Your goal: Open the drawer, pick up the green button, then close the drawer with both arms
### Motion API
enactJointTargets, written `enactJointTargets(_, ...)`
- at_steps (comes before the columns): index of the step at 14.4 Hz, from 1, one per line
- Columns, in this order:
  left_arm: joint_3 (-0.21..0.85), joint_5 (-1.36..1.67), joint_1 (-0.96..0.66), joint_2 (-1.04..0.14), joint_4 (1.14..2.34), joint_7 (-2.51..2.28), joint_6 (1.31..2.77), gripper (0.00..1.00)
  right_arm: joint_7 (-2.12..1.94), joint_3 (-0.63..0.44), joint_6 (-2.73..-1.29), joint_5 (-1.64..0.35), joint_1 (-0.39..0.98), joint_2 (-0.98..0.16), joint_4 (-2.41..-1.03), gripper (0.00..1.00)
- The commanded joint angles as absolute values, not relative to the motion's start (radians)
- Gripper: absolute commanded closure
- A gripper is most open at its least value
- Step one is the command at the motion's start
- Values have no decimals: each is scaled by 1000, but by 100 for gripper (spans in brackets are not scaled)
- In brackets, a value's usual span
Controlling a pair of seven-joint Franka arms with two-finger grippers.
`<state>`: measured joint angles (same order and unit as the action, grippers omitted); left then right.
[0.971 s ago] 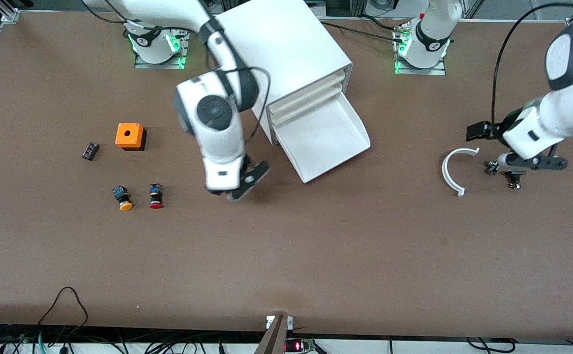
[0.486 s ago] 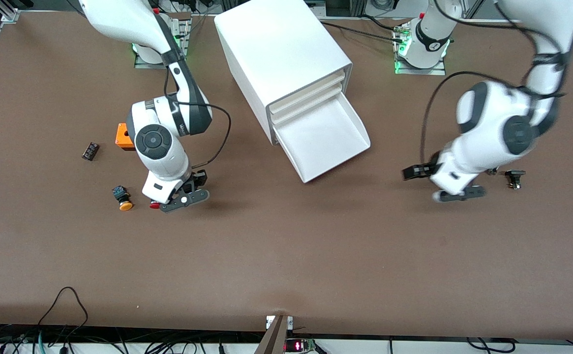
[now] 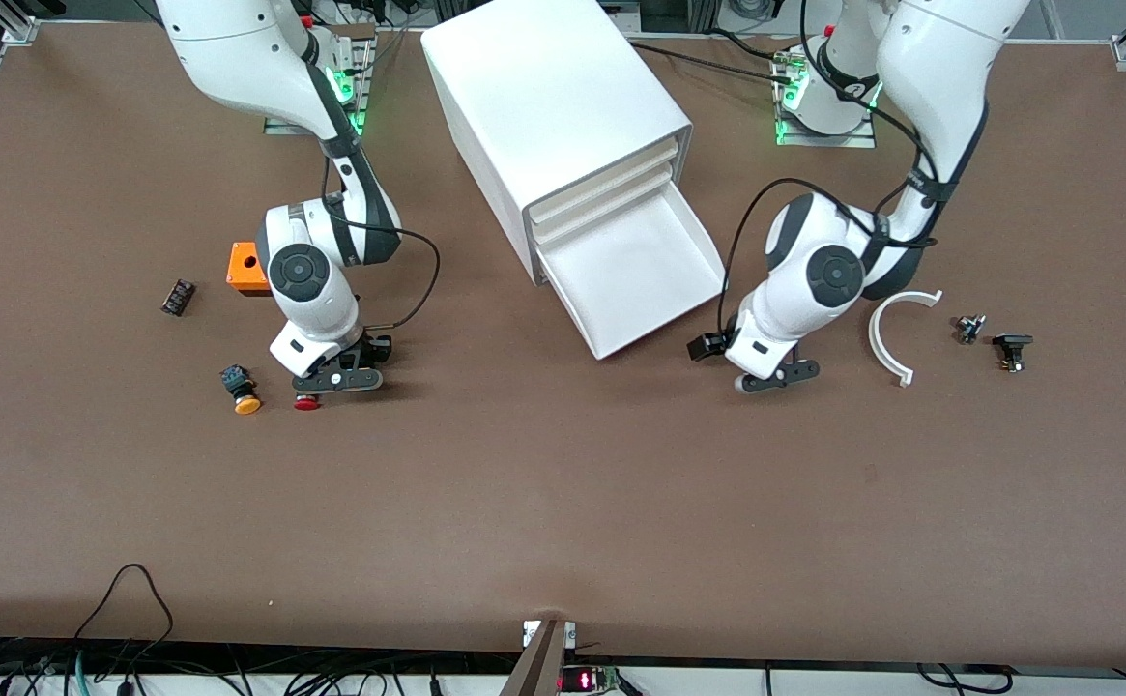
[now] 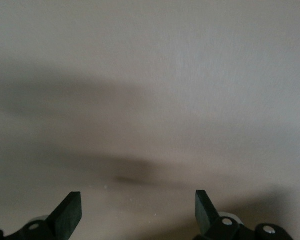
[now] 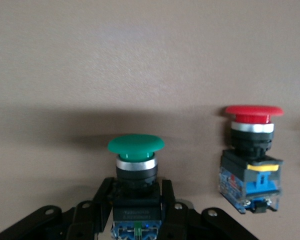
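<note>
The drawer (image 3: 642, 275) stands pulled out of the white cabinet (image 3: 563, 106), and its tray looks bare. My right gripper (image 3: 333, 381) is low over the table beside the red-capped button (image 3: 306, 402). In the right wrist view it (image 5: 138, 202) is shut on the black body of the green-capped button (image 5: 136, 150). The green button is hidden under the gripper in the front view. My left gripper (image 3: 773, 379) is open and empty, low over bare table just off the drawer's front corner. In the left wrist view it (image 4: 137, 215) shows only table.
An orange-capped button (image 3: 243, 388) lies beside the red one (image 5: 252, 150). An orange box (image 3: 245, 269) and a small black part (image 3: 177, 296) lie toward the right arm's end. A white curved piece (image 3: 894, 333) and two small parts (image 3: 1011, 350) lie toward the left arm's end.
My right arm swung from beside the cabinet down to the red-capped button. My left arm swept from its end of the table to the drawer's front corner.
</note>
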<state>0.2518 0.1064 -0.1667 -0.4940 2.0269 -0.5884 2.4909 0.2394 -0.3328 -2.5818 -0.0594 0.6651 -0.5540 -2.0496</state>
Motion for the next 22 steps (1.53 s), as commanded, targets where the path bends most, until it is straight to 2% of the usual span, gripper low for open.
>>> enactJointTargets(1, 258, 130, -198, -473, 2071, -636, 2500, 0, 381, -318, -2504, -95, 657, -508, -2005, 0)
enactJointTargets(6, 359, 132, -204, -445, 2144, -669, 2482, 0, 417, -328, -2193, -95, 652, -454, -1803, 0)
enactJointTargets(9, 443, 133, -204, -408, 2190, -669, 2459, 0, 408, -371, -1993, -94, 649, -448, -1625, 0)
enactJointTargets(11, 504, 178, -204, -407, 2209, -660, 2435, 0, 408, -394, -1912, -94, 643, -445, -1540, 0)
enactJointTargets(14, 551, 206, -204, -396, 2224, -655, 2410, 0, 391, -385, -1806, -87, 536, -384, -1483, 0)
enactJointTargets(19, 525, 199, -172, -345, 2200, -652, 2401, 0, 327, -126, -1698, -16, 176, -236, -1489, 0)
enactJointTargets(21, 502, 198, -63, -278, 2142, -652, 2405, 0, 292, 56, -1674, 55, -2, -189, -1497, 0)
enactJointTargets(22, 493, 198, -20, -243, 2123, -650, 2407, 0, 273, 114, -1661, 60, -52, -172, -1502, 0)
